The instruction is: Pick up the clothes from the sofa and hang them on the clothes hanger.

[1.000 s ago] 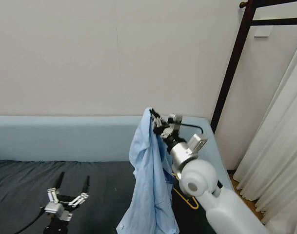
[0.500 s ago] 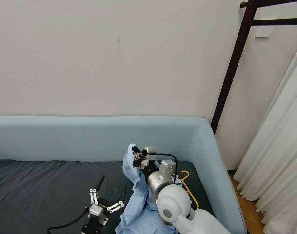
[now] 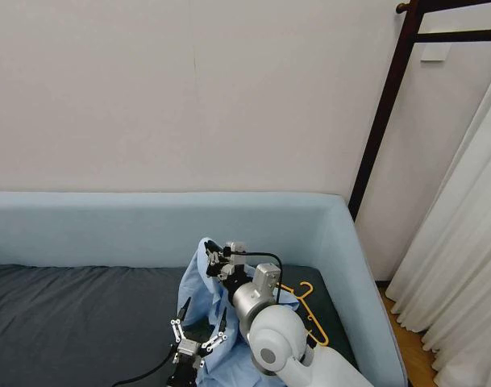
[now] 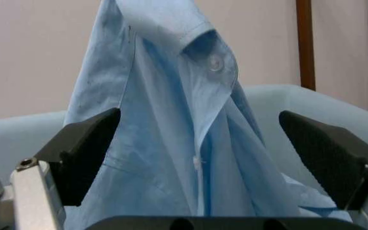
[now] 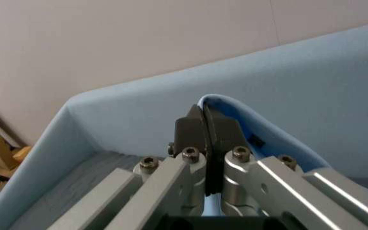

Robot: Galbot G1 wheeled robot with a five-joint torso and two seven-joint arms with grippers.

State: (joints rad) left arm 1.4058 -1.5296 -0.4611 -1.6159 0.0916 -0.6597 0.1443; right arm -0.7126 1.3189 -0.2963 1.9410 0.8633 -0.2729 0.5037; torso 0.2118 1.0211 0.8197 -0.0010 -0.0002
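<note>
- right gripper [image 3: 215, 260] is low centre in the head view, fingers pressed together, pinching the collar edge of the light blue shirt [image 3: 195, 282]
- shirt hangs off that pinch in a peak, with the rest crumpled on the dark seat of the sofa [image 3: 84, 226]
- left gripper [image 3: 198, 329] is right below at the frame's bottom, fingers spread wide, facing the shirt
- orange hanger [image 3: 309, 310] lies on the seat, right of the shirt
- dark wooden rack [image 3: 386, 105] stands upper right
- small dark tag [image 5: 256, 140] inside the collar, too tiny to read
</note>
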